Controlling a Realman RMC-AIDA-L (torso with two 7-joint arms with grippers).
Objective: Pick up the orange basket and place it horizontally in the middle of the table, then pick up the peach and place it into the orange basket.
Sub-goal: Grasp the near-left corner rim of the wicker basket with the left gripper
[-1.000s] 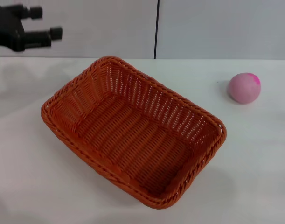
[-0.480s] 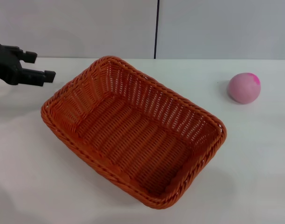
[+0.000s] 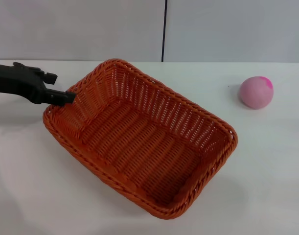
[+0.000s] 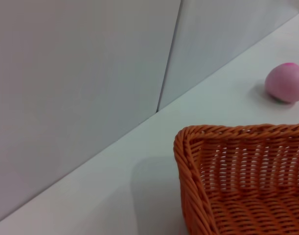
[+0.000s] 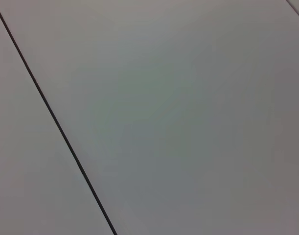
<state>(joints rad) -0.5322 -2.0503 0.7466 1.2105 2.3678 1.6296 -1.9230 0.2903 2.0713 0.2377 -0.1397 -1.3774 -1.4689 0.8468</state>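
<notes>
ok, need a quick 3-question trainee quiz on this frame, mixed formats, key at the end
1. True or false: the peach lies inside the basket.
2. Which pincer is at the basket's rim? A) left B) right C) both
3. Fill in: the basket sits ____ to the table edges, not square.

Key:
1. False. It rests on the table, apart from the basket, on the robot's right.
2. A. The left pincer is open at the rim's left corner; the right pincer is out of view.
3. Diagonal.
</notes>
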